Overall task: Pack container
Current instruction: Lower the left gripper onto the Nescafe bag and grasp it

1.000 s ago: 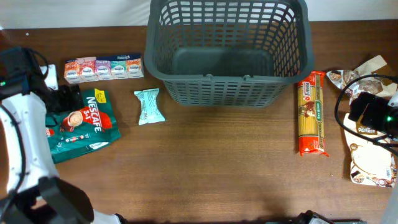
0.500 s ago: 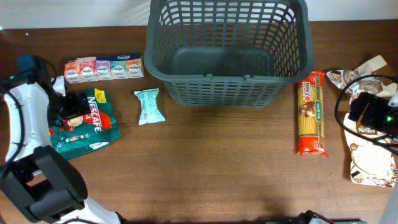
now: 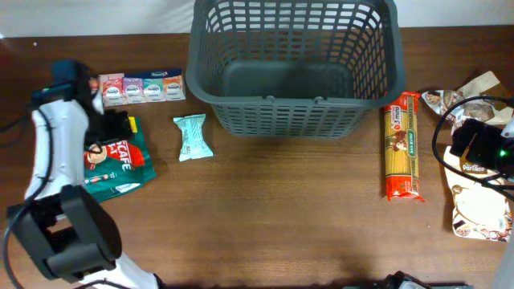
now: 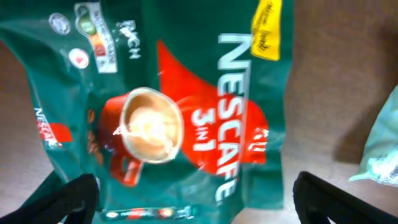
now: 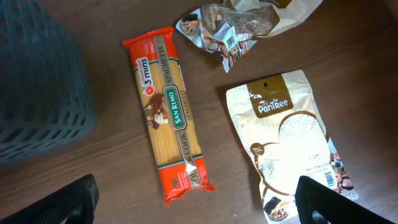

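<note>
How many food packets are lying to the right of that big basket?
3: the San Remo spaghetti packet nearest the basket, the Pantree bag beyond it, and a crumpled snack bag farther back. More may lie hidden.

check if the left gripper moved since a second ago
Yes. The left gripper shifted toward the large dark grey plastic basket, and now hovers over the green Nescafe coffee pouch.
</note>
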You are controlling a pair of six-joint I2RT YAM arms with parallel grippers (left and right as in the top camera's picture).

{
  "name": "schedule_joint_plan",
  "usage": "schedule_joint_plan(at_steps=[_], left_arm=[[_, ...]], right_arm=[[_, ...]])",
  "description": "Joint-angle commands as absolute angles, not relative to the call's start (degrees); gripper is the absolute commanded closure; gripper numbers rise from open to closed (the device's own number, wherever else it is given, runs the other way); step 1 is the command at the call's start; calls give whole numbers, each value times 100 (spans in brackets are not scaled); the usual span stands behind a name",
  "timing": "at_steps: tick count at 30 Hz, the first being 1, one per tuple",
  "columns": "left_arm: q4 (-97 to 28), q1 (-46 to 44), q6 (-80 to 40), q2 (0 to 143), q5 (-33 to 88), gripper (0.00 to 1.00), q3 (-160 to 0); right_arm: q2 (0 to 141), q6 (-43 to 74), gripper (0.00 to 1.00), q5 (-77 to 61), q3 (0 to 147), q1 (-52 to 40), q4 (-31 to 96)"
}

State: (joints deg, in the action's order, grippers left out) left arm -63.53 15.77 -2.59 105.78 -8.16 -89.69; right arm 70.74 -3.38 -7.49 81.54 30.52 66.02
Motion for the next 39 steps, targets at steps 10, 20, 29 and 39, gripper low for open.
schedule_joint_plan(at_steps=[10,20,29,39], left_arm=[[-6180,1319,-1090,11424,-1579,3,-8853],[-6066,1306,-1205,11994,-1966,6,-8851],[-6045,1317,-1326,12457,-1938,44,-8851],[-6001,1317,-1328,12580,-1933,98,-8820]], right_arm=[[7087,-316,1,-683,8241,3083,6604],[7087,-316,1,-681,8241,3083,6604],[7087,-316,1,-683,8241,3083,6604],[7087,-316,1,-683,8241,3083,6604]])
